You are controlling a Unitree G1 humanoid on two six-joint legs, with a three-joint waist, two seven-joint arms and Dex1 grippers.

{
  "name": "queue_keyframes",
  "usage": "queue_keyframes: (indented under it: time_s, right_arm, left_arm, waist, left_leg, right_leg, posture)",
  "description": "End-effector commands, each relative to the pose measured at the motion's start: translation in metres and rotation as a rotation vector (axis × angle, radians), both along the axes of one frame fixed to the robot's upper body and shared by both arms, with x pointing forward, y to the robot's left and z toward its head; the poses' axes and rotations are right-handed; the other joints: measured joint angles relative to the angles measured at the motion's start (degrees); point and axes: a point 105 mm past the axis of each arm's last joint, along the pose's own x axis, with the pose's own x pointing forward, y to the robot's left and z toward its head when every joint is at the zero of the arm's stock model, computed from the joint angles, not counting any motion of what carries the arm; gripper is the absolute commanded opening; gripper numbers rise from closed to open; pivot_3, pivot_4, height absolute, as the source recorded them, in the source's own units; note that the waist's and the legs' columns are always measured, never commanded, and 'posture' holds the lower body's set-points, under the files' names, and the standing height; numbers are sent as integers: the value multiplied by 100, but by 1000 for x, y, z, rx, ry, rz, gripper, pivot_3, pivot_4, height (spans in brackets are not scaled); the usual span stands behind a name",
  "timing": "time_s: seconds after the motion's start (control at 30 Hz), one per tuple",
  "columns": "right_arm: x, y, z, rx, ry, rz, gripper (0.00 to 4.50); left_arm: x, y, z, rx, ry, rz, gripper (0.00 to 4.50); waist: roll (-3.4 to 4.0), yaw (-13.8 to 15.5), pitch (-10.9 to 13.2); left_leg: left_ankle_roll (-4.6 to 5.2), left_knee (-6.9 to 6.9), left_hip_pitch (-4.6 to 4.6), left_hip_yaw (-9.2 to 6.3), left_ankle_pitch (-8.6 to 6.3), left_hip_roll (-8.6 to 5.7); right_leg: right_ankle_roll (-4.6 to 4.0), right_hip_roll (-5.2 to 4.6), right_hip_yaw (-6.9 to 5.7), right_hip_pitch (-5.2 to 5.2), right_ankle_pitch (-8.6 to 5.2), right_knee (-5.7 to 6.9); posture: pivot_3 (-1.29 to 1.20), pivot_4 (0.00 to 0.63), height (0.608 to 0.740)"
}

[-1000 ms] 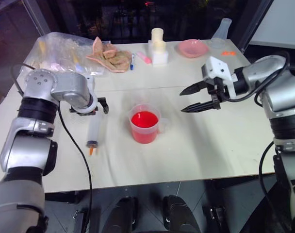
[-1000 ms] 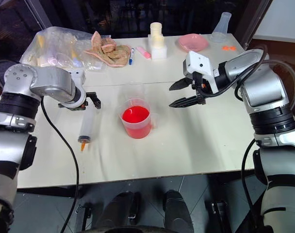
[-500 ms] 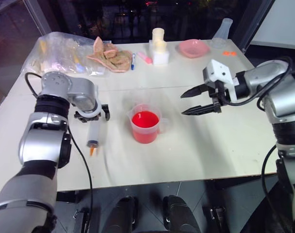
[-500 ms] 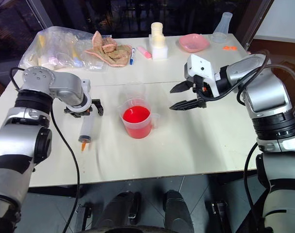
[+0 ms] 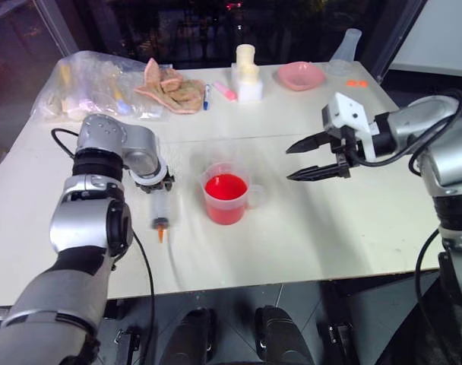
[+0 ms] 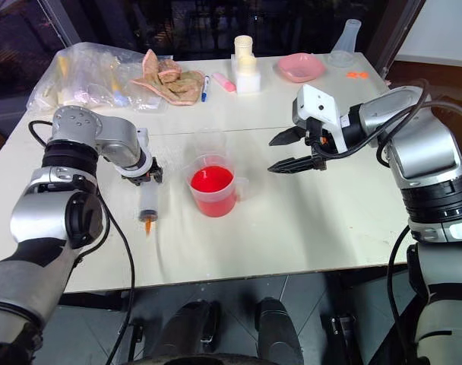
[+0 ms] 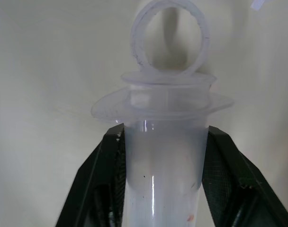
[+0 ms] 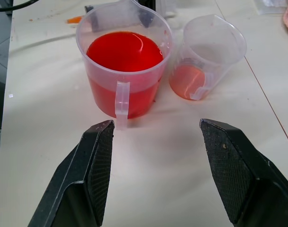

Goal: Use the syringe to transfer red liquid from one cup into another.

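Since a second ago the left gripper (image 5: 156, 185) has come down onto the syringe (image 5: 161, 213) and its fingers (image 7: 103, 175), then spread wide, have closed on the barrel, while the syringe's orange tip has shifted a little toward the cup (image 5: 226, 193). The grip sits high on the barrel, just under the flange — a sensible place, I judge, since it leaves the plunger ring free to be pulled. In the left wrist view one finger presses each side of the clear barrel, with the flange and ring just beyond the tips. The syringe lies on the table (image 5: 330, 228), tip toward the near edge, just beside the cup on the robot's left. The right gripper (image 5: 316, 157) hovers above the table on the cup's other side, fingers (image 8: 99, 156) parted and empty, pointed at the cup — probably waiting to work the plunger or steady the cup. A second cup (image 8: 208, 56) with little red liquid (image 8: 124, 51) stands close behind the full one.
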Motion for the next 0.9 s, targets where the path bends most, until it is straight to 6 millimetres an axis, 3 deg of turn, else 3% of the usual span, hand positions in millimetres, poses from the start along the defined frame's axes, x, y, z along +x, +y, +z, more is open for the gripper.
queue_keyframes:
  time_s: [0.03,0.1,0.17,0.2,0.3,0.53,0.63,0.77,0.9]
  right_arm:
    - [-4,-1,15,19,-57,2,2996]
    - [-4,-2,15,20,-56,-2,2996]
    - [-5,-3,14,22,-54,-5,2996]
    - [-4,-4,16,32,-59,-15,2996]
    - [1,-5,19,67,-70,-46,2996]
    - [6,-9,37,241,-115,-153,2996]
    - [6,-9,43,307,-109,-176,2996]
    - [-6,-3,59,485,-15,-192,2996]
    - [-24,10,78,626,41,-127,2996]
  left_arm:
    - [-4,16,3,27,-3,21,1557]
    - [-2,22,14,31,-62,37,1552]
    - [6,18,39,-42,-215,36,1552]
    - [14,5,66,-134,-370,-10,1552]
    - [20,-21,118,-300,-661,-119,1552]
    - [16,-59,228,-400,-1243,-409,1552]
    - [10,-76,243,-409,-1372,-555,1552]
    - [-6,-113,236,-632,-1375,-787,1552]
    - [-19,-126,216,-750,-1359,-972,1552]
  waist:
    - [0,0,0]
    - [0,4,0]
    - [-5,21,3]
    - [-11,25,6]
    - [-14,68,8]
    - [-12,125,7]
    - [-11,123,6]
    - [-11,137,7]
    - [-8,94,5]
  left_leg:
    - [0,0,0,0,0,0]
    - [0,0,0,0,0,0]
    - [0,-1,-1,0,0,0]
    - [0,-1,-4,-1,0,0]
    - [-1,6,-23,-4,1,0]
    - [-2,3,-20,-2,1,-2]
    - [-2,2,-19,0,1,-2]
    - [-1,1,-18,0,1,-1]
    - [2,0,-18,0,1,1]
  right_leg:
    - [0,0,0,0,0,0]
    - [0,0,0,0,0,0]
    - [0,-1,0,-1,0,0]
    - [0,-1,-1,-2,0,0]
    - [0,-4,-4,-10,0,-4]
    - [2,-4,-4,-9,2,-10]
    - [2,-4,-3,-8,2,-11]
    - [2,-4,-3,-6,2,-12]
    - [1,-3,-2,-8,2,-10]
  posture:
    - [0,150,740]
    - [0,150,740]
    - [0,150,740]
    - [0,150,740]
    - [0,150,740]
    - [0,150,740]
    - [0,150,740]
    - [0,150,740]
    - [0,150,740]
